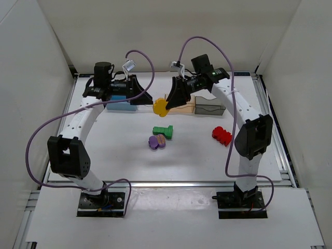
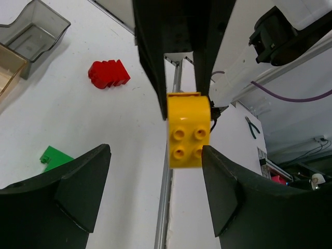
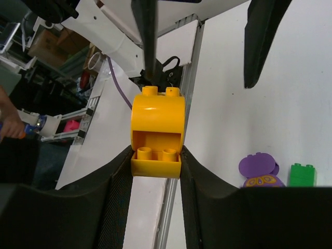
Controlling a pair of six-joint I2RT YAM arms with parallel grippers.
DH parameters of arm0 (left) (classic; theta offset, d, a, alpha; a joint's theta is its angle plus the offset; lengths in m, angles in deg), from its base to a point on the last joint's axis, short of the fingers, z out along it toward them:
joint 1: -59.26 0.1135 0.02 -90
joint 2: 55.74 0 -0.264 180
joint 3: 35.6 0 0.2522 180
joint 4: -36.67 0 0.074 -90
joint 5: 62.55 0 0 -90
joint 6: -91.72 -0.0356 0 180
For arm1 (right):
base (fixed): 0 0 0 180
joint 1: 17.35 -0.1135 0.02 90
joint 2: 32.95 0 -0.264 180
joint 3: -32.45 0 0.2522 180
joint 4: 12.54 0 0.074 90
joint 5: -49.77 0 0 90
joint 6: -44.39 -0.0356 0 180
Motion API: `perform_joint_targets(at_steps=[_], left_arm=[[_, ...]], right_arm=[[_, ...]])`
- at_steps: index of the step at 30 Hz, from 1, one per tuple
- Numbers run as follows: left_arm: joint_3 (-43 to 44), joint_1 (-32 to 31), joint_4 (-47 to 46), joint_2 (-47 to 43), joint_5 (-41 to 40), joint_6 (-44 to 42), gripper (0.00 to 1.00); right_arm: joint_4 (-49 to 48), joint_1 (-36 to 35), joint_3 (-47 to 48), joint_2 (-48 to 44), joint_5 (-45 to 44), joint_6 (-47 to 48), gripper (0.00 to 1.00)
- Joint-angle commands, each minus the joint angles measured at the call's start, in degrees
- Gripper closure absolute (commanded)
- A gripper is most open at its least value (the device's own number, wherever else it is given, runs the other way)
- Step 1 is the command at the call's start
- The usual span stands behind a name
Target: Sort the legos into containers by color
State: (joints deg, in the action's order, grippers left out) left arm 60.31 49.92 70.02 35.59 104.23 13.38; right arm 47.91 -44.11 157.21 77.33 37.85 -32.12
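Arms extended, wrists facing; right gripper (image 3: pixel 155 150) clamped (on yellow lego (image 3: pixel 156 124)), left gripper (image 2: pixel 155 149) jaws apart.

legos (image 1: pixel 163 130): 4 | containers (image 1: pixel 209 108): 3 seen, perhaps another hidden | arms (image 1: pixel 83 122): 2

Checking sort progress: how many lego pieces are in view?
4. Yellow plastic lego brick in the right hand; green plastic brick and purple plastic cluster mid-table; red plastic cluster right of them. More could be hidden.

A glossy, smooth yellow plastic brick (image 3: pixel 156 124) with moulded studs. The right gripper (image 3: pixel 155 158) has matt black plastic fingers (image 3: pixel 116 207). The table (image 1: pixel 129 158) is smooth matt white. At far right, a smoky translucent plastic box (image 2: pixel 52 35); a shiny red brick (image 2: pixel 108 74).
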Motion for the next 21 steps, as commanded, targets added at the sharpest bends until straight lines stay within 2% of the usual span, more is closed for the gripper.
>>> perform_joint_targets(at_steps=[1,13,17,20,21], left_arm=[[0.65,-1.2,-2.81,-0.8,2.15,0.03,0.19],[0.73,-3.93,0.0,-0.89,3.82,-2.87,0.21],[0.82,-4.45,0.27,-0.89,3.3,-3.14,0.26],[1.26,-4.81,0.88,-0.72,2.42,-3.48,0.4],[1.52,-4.89,2.01,-0.54,1.98,-3.75,0.5]], right_arm=[[-4.59,-0.39,2.29,1.16,2.69,-4.09,1.0],[-8.29,-0.57,3.69,3.98,2.78,-8.4,1.0],[-8.99,-0.75,4.75,5.03,2.43,-9.19,1.0],[-9.52,-0.92,4.66,5.12,2.42,-9.8,1.0],[-9.78,-1.1,4.58,5.03,2.42,-10.07,1.0]])
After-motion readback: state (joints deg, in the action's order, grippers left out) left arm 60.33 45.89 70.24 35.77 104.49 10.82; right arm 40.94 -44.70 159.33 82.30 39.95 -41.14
